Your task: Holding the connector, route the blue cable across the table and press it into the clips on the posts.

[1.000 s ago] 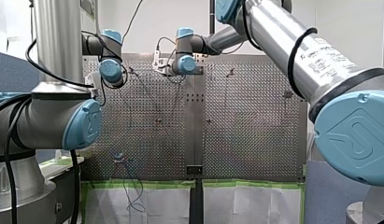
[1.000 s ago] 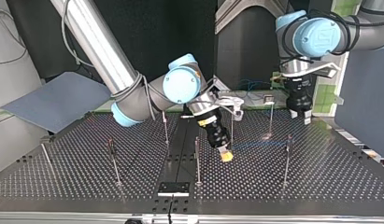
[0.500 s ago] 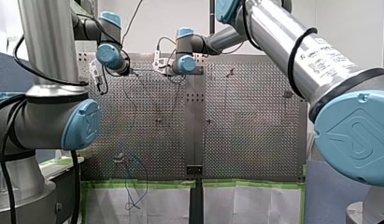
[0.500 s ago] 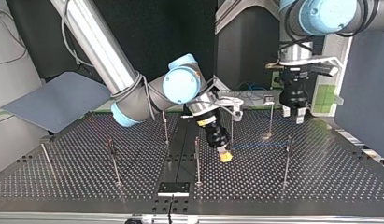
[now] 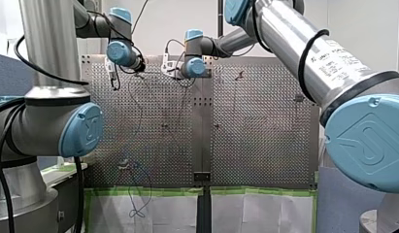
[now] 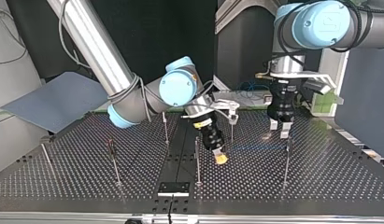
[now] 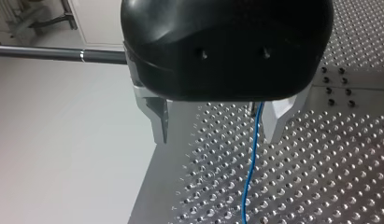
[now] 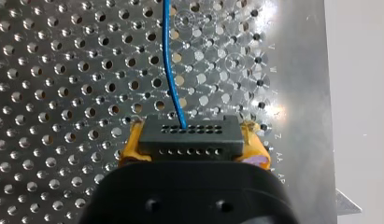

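My right gripper (image 8: 192, 147) is shut on the black connector (image 8: 188, 135), gripped between its yellow pads (image 8: 255, 149). The blue cable (image 8: 171, 65) leaves the connector's top and runs ahead over the perforated table. In the top view my right gripper (image 6: 219, 157) hangs tilted, low over the table beside a thin post (image 6: 197, 161). From there the blue cable (image 6: 255, 148) stretches toward another post (image 6: 286, 161). My left gripper (image 6: 279, 128) is above the table with its fingers apart. In the left wrist view it (image 7: 217, 126) is open, with the cable (image 7: 249, 177) running on the table beneath it.
Several thin posts stand on the perforated table (image 6: 330, 182), among them one (image 6: 114, 161) at the top view's left and one (image 6: 166, 128) further back. A small black plate (image 6: 173, 188) sits at the near edge. Slack cable (image 5: 139, 194) hangs over the front view's near table edge.
My left gripper has lifted and swung toward the top view's left, closer to the cable, staying open. My right gripper has shifted slightly the same way, still holding the connector.
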You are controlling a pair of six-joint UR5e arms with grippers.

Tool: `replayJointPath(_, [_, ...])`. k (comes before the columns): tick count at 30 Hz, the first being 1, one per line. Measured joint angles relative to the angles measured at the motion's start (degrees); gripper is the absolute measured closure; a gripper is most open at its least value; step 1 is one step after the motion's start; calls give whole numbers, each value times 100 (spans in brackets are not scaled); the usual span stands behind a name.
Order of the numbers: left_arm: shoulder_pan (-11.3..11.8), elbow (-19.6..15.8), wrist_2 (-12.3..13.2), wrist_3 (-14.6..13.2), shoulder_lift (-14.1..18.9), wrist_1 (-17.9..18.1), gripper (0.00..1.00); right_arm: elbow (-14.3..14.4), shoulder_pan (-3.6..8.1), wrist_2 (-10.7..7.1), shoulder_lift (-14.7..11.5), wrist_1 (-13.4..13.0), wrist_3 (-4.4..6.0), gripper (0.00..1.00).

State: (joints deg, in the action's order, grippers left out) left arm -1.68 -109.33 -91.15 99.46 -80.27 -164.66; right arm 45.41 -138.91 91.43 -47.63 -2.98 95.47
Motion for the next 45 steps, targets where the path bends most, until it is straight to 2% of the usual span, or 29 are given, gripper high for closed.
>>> replayJointPath(10, [-146, 168, -86, -82, -478, 169, 0, 0, 34, 5, 2, 7, 0, 100])
replayJointPath(21, [-298, 654, -527, -225, -999, 261, 0, 1, 42, 1, 3, 7, -9, 100])
replayJointPath(27, [-333, 871, -672, -323, -1266, 304, 0, 0, 44, -1, 3, 8, -9, 100])
replayJointPath(42, [-370, 1034, -802, -520, -1639, 380, 0, 1, 43, -1, 3, 23, -9, 100])
replayJointPath(43, [-372, 1036, -829, -532, -1641, 383, 6, 1, 44, -1, 4, 24, -9, 100])
replayJointPath(44, [-376, 1038, -852, -551, -1642, 386, 6, 0, 44, -1, 5, 24, -9, 100])
replayJointPath(45, [-382, 1039, -876, -581, -1642, 390, 25, 0, 43, -1, 7, 24, -9, 100])
